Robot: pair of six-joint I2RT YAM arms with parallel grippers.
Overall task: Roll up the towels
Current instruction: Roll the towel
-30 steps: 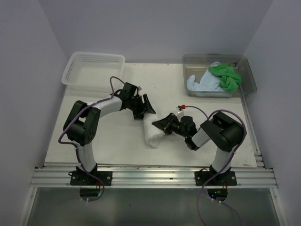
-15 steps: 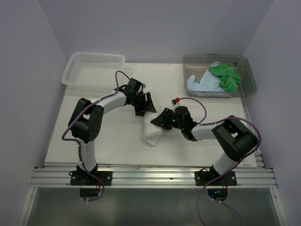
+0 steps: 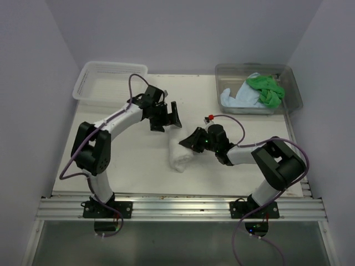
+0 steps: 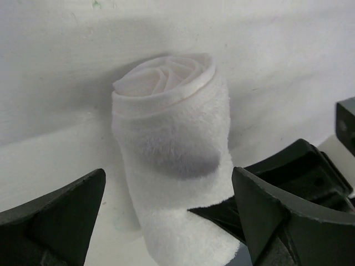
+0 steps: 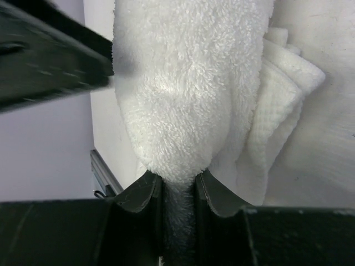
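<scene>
Clenching my right gripper point(image 5: 177, 182) on the soft white rolled terry towel point(image 4: 172, 149), I should pull snugly while my left gripper point(image 3: 172, 116) hangs released just beyond it.

I work in a robotics lab cell, not a home. My left arm point(image 3: 116, 119) and right arm point(image 3: 274, 160) are bolted to a ribbed aluminium rail point(image 3: 177, 206) at the near edge of a bare white bench point(image 3: 138, 166). Plain pale lavender walls point(image 3: 33, 66) box it in, and thin purple cables point(image 3: 131, 87) loop off my joints.
</scene>
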